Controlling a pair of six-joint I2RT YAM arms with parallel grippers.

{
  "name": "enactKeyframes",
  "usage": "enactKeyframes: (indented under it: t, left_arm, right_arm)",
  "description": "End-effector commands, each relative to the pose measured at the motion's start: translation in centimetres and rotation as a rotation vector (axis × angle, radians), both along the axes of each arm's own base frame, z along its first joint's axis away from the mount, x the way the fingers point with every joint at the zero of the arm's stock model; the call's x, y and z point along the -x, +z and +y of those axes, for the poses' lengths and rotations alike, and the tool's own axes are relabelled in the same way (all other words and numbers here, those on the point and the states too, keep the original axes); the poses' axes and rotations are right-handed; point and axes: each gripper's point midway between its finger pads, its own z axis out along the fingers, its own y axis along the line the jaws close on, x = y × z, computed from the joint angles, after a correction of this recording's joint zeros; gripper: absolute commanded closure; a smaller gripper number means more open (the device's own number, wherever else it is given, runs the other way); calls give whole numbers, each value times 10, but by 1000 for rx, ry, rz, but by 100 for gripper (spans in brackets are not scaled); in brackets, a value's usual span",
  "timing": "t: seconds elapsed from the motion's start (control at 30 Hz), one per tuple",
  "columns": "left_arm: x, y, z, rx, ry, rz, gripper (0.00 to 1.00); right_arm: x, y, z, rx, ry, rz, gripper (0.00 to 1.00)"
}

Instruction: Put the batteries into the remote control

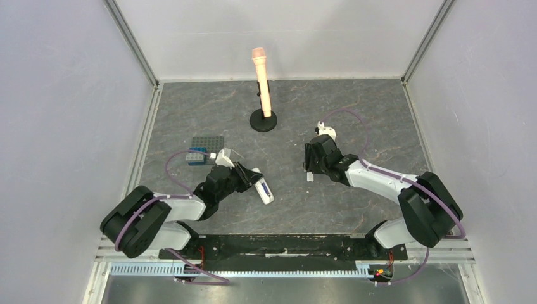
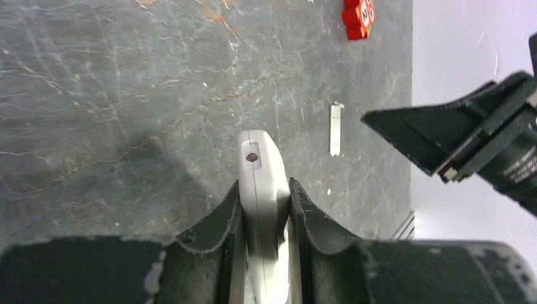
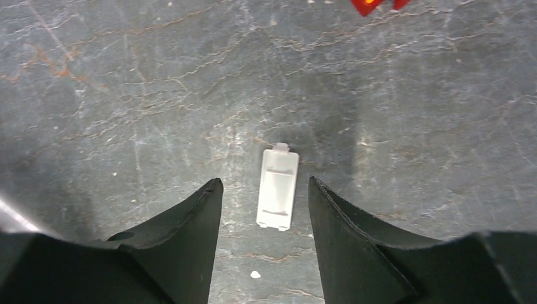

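Left pincer (image 2: 265,190) clamps remote control (image 2: 256,161); right pincer (image 3: 265,182) gapes.

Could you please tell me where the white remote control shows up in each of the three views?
Top external: lower centre-left, the remote control gripped by the left fingers.
Left wrist: remote control at bottom centre, edge-on between those fingers.
Right wrist: only a blurred white edge of it, at lower left.
Shared landmark: the small white cover lying loose, visible in all three.

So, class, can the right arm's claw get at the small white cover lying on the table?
Probably yes: the right claw is open directly over the white cover, with nothing on it.
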Motion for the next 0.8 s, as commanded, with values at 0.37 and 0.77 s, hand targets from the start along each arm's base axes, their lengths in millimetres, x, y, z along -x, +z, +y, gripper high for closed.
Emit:
enactKeyframes:
  t: [0.37,0.77]
  left_arm:
    - [-33,-8,28,105,310,-38,71]
    - [-13,-34,54,-31,398,86,51]
  right_arm:
    - [-5,7,8,-57,11,-43,43]
    - [-27,8,-4,-33,-150,-26,56]
